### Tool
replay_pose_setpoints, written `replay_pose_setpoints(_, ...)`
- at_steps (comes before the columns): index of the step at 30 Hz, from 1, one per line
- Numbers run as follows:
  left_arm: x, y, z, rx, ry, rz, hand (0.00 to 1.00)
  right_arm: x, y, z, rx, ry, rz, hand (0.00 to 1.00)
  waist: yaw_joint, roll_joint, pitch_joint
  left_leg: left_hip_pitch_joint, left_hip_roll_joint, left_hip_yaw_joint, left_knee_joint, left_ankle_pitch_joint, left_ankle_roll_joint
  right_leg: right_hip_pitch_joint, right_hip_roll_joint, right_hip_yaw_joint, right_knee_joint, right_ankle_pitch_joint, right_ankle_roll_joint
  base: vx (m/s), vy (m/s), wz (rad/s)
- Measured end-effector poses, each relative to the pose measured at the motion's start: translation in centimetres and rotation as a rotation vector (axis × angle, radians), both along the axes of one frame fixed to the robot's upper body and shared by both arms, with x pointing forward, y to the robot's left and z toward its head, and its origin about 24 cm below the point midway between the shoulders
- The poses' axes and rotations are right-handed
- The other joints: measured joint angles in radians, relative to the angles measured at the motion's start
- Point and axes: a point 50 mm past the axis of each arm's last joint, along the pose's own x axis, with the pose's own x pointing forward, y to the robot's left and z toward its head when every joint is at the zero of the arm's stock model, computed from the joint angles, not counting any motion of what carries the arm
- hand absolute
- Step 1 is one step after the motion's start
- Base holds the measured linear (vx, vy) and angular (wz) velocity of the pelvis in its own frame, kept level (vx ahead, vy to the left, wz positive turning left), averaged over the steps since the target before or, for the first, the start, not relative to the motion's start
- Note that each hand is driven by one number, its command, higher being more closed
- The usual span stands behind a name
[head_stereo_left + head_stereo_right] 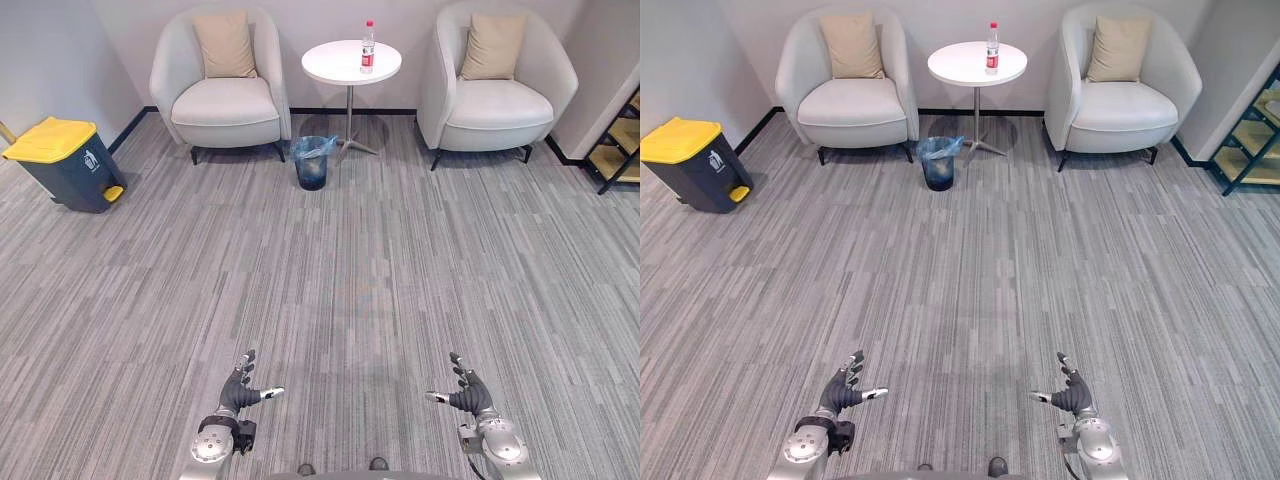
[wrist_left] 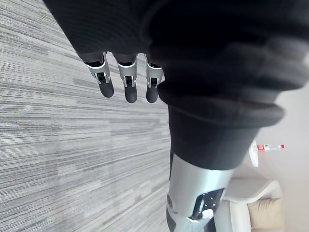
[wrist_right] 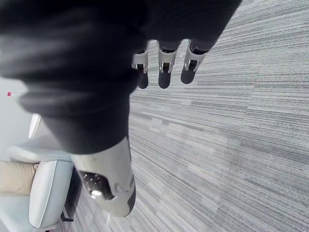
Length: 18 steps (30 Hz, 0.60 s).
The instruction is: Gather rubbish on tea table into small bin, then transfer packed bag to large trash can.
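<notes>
A clear plastic bottle [image 1: 368,46] with a red cap and label stands upright on the round white tea table [image 1: 340,66] at the far end of the room. On the floor just left of the table's leg is the small bin [image 1: 312,162], lined with a blue bag. The large dark grey trash can [image 1: 66,164] with a yellow lid stands far left by the wall. My left hand [image 1: 240,391] and right hand [image 1: 467,393] hover low in front of me over the carpet, both open and empty, far from the table.
Two pale armchairs [image 1: 222,84] [image 1: 497,82] with beige cushions flank the table. A wooden shelf unit [image 1: 621,140] stands at the far right. Grey striped carpet [image 1: 350,290] stretches between me and the table.
</notes>
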Motion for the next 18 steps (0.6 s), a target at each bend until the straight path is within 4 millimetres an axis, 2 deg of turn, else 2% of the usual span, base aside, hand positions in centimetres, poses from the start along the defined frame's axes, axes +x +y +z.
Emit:
replay_pose_setpoints(11,-1.8,0.3,-1.6,0.024,0.115,-0.015,0.0,-0.6,-0.1,-0.6,0.005,0.049,0.0,0.0,-0.01,-0.007,-0.004,0.001,-0.001,0.002,-0.002,0.0,0.0,-0.001,-0.001,0.0,0.002,0.0,0.0,-0.02,-0.007,0.0)
replay_pose_setpoints(18,-2.1,0.3,-1.9,0.023,0.137,-0.012,0.0,-0.9,-0.2,-1.1,0.008,0.078,-0.007,0.0,-0.023,-0.007,-0.005,0.003,-0.001,0.005,-0.004,0.0,0.0,-0.001,-0.001,0.002,0.001,0.0,0.0,0.0,0.0,0.0)
